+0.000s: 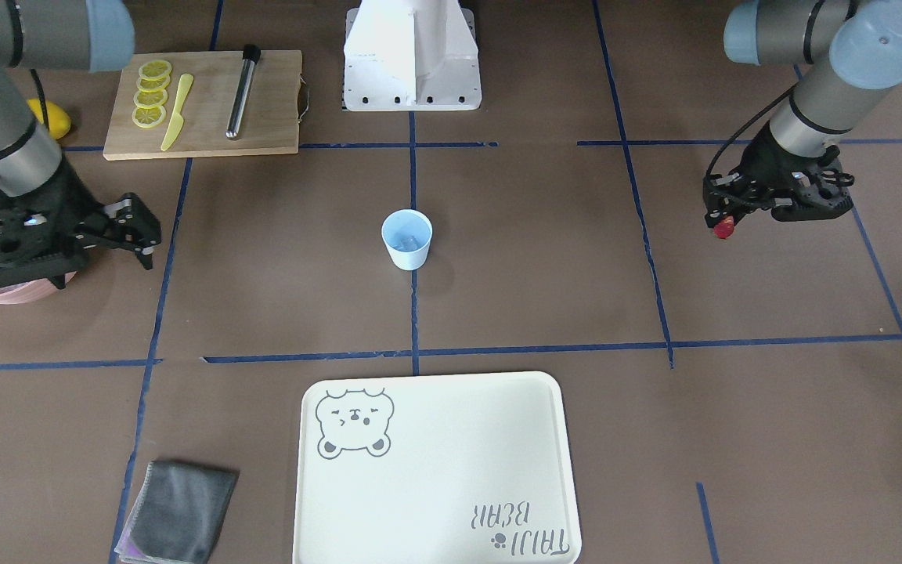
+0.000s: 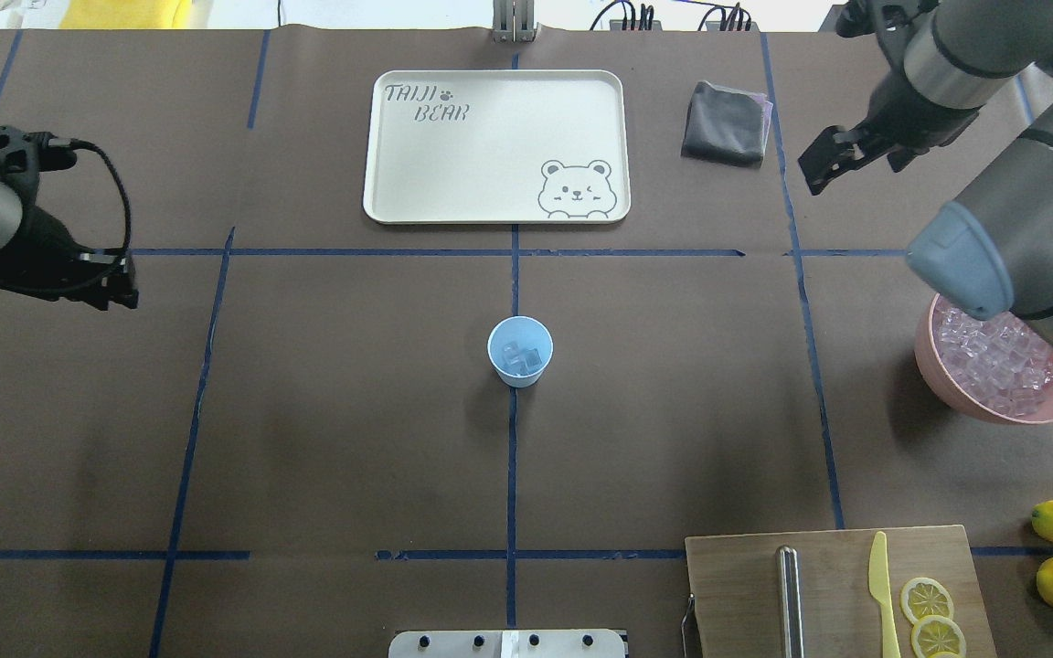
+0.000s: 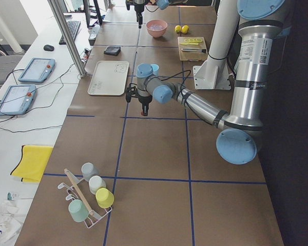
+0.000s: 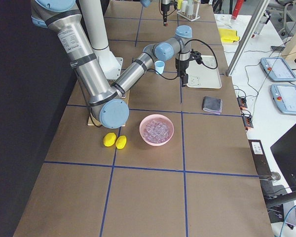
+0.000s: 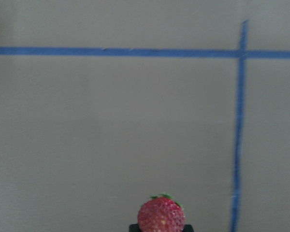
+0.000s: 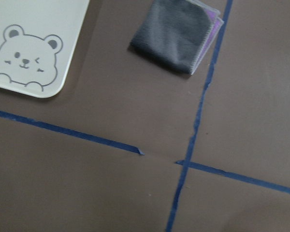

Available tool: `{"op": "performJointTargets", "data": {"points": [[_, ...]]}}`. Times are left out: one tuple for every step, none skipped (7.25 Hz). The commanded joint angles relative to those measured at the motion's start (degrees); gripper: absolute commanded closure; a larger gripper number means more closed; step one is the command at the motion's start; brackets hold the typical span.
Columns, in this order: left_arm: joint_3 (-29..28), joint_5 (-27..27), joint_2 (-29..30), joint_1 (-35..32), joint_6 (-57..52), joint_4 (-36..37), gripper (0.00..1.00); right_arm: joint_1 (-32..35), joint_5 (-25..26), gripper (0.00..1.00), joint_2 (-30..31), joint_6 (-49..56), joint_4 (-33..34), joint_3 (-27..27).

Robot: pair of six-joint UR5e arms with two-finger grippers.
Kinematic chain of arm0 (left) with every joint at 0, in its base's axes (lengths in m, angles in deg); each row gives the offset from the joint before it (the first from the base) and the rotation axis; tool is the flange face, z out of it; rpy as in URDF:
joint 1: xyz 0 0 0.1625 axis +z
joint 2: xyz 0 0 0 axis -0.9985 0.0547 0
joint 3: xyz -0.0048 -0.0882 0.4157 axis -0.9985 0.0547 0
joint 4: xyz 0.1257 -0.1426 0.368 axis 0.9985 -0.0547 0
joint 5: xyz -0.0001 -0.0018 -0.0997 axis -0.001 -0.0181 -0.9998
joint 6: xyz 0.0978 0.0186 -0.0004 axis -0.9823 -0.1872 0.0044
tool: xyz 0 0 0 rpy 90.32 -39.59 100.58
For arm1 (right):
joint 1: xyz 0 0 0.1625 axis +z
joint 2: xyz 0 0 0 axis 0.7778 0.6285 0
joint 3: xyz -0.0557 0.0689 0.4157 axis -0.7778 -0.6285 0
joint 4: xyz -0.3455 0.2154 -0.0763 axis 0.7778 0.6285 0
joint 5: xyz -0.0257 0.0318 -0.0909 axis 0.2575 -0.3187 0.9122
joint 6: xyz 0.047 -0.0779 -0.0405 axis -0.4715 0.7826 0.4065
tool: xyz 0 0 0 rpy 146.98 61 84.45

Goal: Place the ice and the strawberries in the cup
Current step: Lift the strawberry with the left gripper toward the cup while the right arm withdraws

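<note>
**Item: strawberry**

**Location:** It is pinched at the tips of the left gripper, raised off the table on the robot's left side. It is well apart from the cup, which stands alone at the table's centre on a blue tape line.

**Grip:** The left gripper's jaws are closed on the berry. The right gripper looks spread with nothing between its jaws. It hangs beside the pink bowl, away from the cup.

**Risks for you to watch:**
- The hold looks shallow, with only the berry's lower end seated between the tips. A quick swing toward the centre could let the glossy skin slide out.
- The cup mouth is narrow. A release off-centre would likely send the berry onto the rim and off across the table.
- The cup is light plastic. A low approach could let a finger clip the wall and tip it, spilling the ice already inside.
- Dropped from too high, the berry may bounce off the cubes.

**Appearance:** In the left wrist view the berry is small, rounded and deep red. It is dotted with pale seeds and has a short green tuft on top. It is whole, with no crushing that you can see.
</note>
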Motion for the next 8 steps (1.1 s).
{"op": "performJointTargets", "data": {"points": [[-1.48, 2.00, 12.65, 7.85, 13.05, 4.28, 0.97, 9.83, -4.17, 0.00, 5.47, 15.17, -0.49, -3.84], [-3.67, 4.20, 17.67, 10.25, 16.94, 4.38, 0.97, 13.88, -5.92, 0.00, 7.06, 20.19, -0.66, -6.29], [-4.91, 5.70, 21.20, 13.58, 21.07, 4.38, 0.98, 18.35, -10.38, 0.00, 7.16, 24.24, -0.84, -11.19], [-5.97, 7.80, 24.11, 15.18, 22.68, 4.47, 0.98, 21.88, -12.86, 0.00, 7.25, 30.55, -2.32, -16.64], [-7.28, 7.99, 26.14, 16.50, 22.87, 4.64, 0.98, 24.87, -14.62, 0.00, 7.43, 33.48, -5.03, -21.30], [-7.73, 9.13, 28.77, 17.38, 22.87, 7.95, 0.98, 27.17, -17.60, 0.00, 8.73, 35.16, -6.89, -25.18], [-7.74, 10.79, 30.97, 19.39, 22.87, 11.12, 0.98, 28.49, -17.89, 0.00, 9.44, 38.05, -10.47, -27.56], [-8.52, 12.46, 32.03, 20.72, 22.87, 11.24, 0.98, 29.55, -17.81, 0.00, 11.02, 37.56, -12.34, -27.85]]}}
